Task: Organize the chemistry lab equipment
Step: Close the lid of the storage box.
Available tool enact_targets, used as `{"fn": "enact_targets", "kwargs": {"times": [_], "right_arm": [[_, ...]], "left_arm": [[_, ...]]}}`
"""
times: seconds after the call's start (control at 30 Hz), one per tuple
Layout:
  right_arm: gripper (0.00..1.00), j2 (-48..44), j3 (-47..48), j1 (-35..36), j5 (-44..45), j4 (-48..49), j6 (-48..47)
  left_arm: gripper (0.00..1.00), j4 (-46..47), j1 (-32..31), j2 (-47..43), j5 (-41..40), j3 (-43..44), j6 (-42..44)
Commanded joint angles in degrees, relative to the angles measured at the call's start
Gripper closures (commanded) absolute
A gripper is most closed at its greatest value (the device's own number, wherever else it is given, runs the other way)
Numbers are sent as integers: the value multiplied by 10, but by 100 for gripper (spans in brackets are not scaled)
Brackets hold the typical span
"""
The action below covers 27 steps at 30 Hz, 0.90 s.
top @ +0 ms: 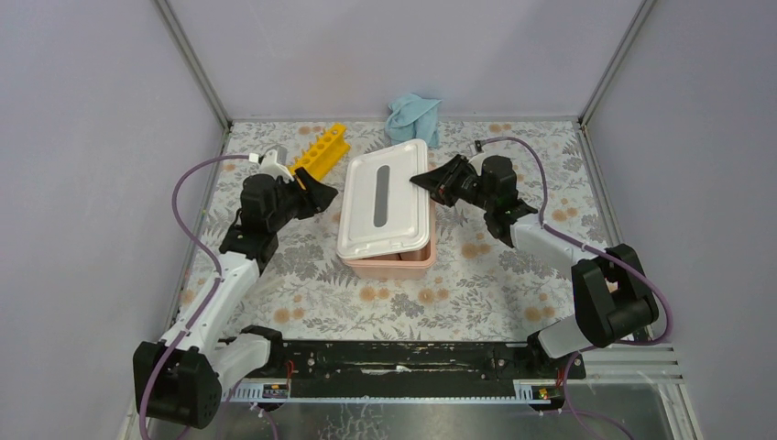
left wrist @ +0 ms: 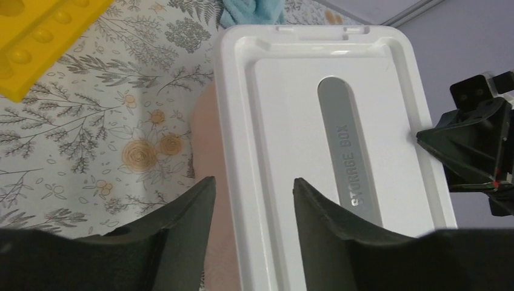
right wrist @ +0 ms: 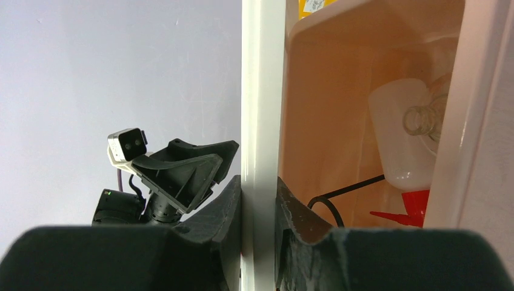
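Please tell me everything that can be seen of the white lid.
The white lid looks like smooth plastic: rectangular, rounded corners, raised rim, grey strip reading STORAGE BOX. It lies askew over the pink box, right edge lifted. The right tool pinches that edge; the open left tool is just short of the left edge.

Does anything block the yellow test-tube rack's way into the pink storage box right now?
Yes. The white lid lies across the top of the pink box, and the right gripper is shut on its right edge. The yellow rack sits on the table outside the box, to its left.
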Motion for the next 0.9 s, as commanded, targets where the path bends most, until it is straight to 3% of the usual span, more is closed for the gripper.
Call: {"fn": "enact_targets", "kwargs": {"times": [0.0, 0.37, 0.87], "right_arm": [[100, -22, -4, -15, 4, 16, -28], [98, -20, -24, -22, -8, 19, -31], [97, -23, -57, -22, -16, 27, -34]], "left_arm": [[45, 3, 9, -7, -9, -11, -3], [60, 1, 9, 29, 20, -20, -8], [68, 4, 8, 59, 45, -25, -2]]}}
